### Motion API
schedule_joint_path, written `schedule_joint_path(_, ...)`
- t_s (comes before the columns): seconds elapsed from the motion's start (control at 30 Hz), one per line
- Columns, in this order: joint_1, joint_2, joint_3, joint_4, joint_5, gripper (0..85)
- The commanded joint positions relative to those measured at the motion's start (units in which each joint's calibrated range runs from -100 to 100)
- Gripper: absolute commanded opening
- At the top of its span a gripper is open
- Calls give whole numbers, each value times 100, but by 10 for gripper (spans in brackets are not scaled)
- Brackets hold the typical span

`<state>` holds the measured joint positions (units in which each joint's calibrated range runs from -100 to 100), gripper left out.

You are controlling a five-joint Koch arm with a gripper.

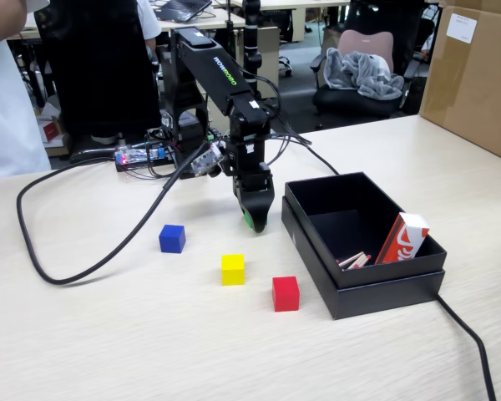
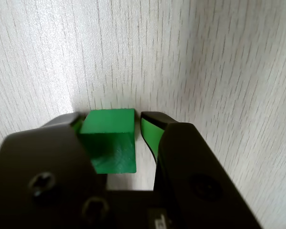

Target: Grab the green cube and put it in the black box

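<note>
Pale bench (image 1: 108,334) — the tool (image 2: 137,126) straddles the cube (image 2: 109,138), a thin gap at one jaw; clench squarely before lifting toward the box (image 1: 376,292).

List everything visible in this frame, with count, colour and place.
green cube: one, green, on the table between the gripper's jaws; a gap shows on its right in the wrist view
blue cube: one, blue, left of the arm
yellow cube: one, yellow, centre front
red cube: one, red, beside the box
black box: one, black, right; holds a red-white carton
cable: one, black, looping left
table: one, pale wood
gripper: one, black with green tips
</note>
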<state>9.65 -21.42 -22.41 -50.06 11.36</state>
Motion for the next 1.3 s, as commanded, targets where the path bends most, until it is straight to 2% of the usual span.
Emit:
schedule_joint_path(0.0, 15, 2, 301, -44, 103, 138)
schedule_joint_path(0.03, 10, 14, 301, -44, 103, 66)
schedule_joint_path(0.1, -5, 2, 328, -44, 103, 15)
schedule_joint_path(0.37, -29, -1661, 754, -467, -83, 9)
schedule_joint_path(0.5, 63, -2499, 2132, -968, -274, 9)
schedule_joint_path(0.6, 171, -2419, 3048, -1020, -410, 9)
schedule_joint_path(0.77, 347, -1581, 4190, -1020, -513, 9)
schedule_joint_path(0.97, 557, 737, 5478, -1003, -606, 9)
schedule_joint_path(1.27, 591, 2814, 5831, -968, -567, 12)
